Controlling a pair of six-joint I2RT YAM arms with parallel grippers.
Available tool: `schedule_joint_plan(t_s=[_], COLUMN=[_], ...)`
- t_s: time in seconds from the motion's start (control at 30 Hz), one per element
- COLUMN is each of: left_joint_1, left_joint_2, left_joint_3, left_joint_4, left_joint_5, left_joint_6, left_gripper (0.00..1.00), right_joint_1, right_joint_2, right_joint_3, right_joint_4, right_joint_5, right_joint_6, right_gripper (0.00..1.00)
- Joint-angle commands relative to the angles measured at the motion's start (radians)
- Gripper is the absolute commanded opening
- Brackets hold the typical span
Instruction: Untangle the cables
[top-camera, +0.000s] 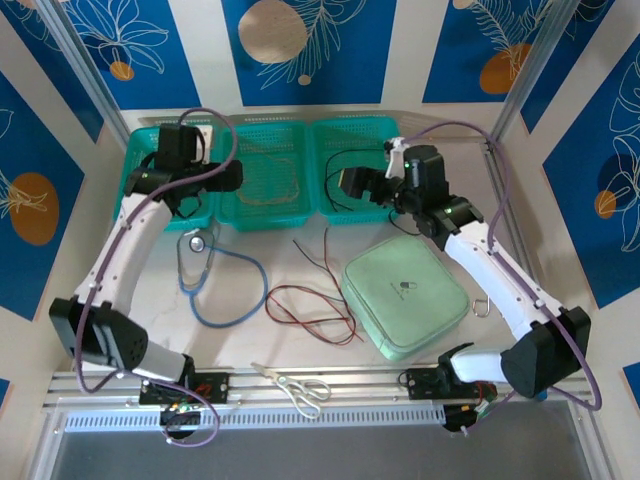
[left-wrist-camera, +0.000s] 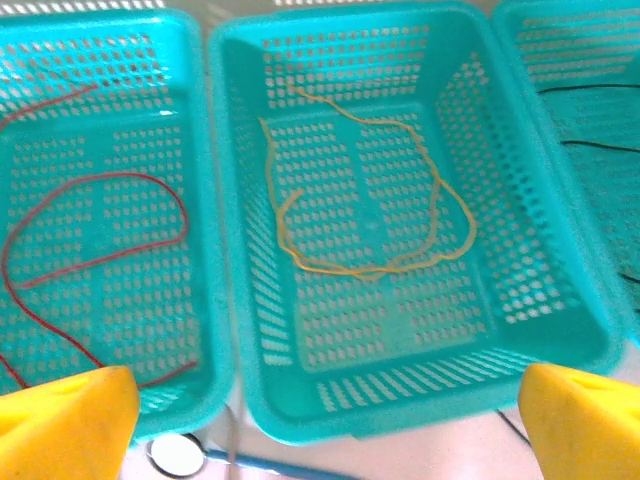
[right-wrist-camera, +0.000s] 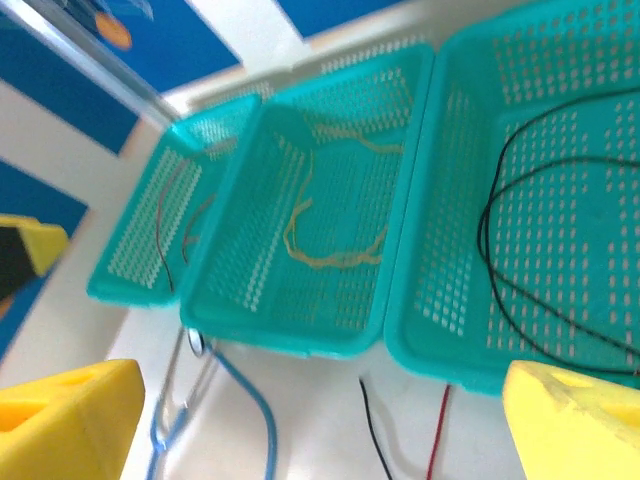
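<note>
A red cable (left-wrist-camera: 150, 180) lies in the left teal basket (top-camera: 138, 165). A tan-yellow cable (left-wrist-camera: 437, 200) is looped in the middle basket (top-camera: 262, 217), and a black cable (right-wrist-camera: 490, 260) lies in the right basket (top-camera: 332, 208). More red and black cables (top-camera: 310, 300) lie loosely crossed on the table in front of the baskets; their ends (right-wrist-camera: 372, 430) reach toward the right basket. My left gripper (top-camera: 236, 178) (left-wrist-camera: 320, 430) hovers open over the near rim of the middle basket, holding nothing. My right gripper (top-camera: 350, 184) (right-wrist-camera: 320, 420) is open and empty above the right basket's front edge.
A blue-tubed stethoscope (top-camera: 215, 290) lies on the left of the table, its metal disc (left-wrist-camera: 175, 455) just in front of the baskets. A mint-green pouch (top-camera: 405, 292) sits to the right of the loose cables. Scissors (top-camera: 300, 388) rest at the near edge.
</note>
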Motion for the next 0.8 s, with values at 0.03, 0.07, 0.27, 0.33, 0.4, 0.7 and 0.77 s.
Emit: schedule_joint_plan(t_s=[0.03,0.07,0.27,0.33,0.4,0.7,0.77], left_joint_1=[-0.075,-0.083,-0.075,-0.068,-0.056,-0.017,0.000], left_joint_2=[-0.095,-0.114,-0.226,-0.242,-0.259,-0.389,-0.433], left_joint_3=[-0.169,-0.198,-0.351,-0.365,-0.390,-0.546,-0.585], left_joint_4=[-0.055,-0.066,-0.079,-0.123,-0.143,-0.170,-0.174], left_joint_5=[0.060,0.060,0.104,0.125,0.147,0.171,0.172], left_joint_6=[-0.149,-0.177,-0.203,-0.223,-0.264,-0.410,-0.431], left_gripper=[0.97,0.97,0.99,0.99,0.99,0.98,0.97], right_joint_1=[0.084,0.104,0.106,0.137,0.186,0.302,0.331], right_joint_2=[-0.013,-0.013,0.021,0.048,0.084,0.307,0.367], right_joint_3=[-0.080,-0.109,-0.302,-0.328,-0.328,-0.214,-0.154], right_joint_4=[-0.053,-0.040,0.169,0.209,0.211,0.135,0.075], right_joint_5=[-0.061,-0.098,-0.445,-0.479,-0.473,-0.494,-0.463], right_joint_6=[-0.131,-0.172,-0.327,-0.363,-0.440,-0.687,-0.739], right_gripper=[0.90,0.89,0.84,0.82,0.80,0.62,0.60])
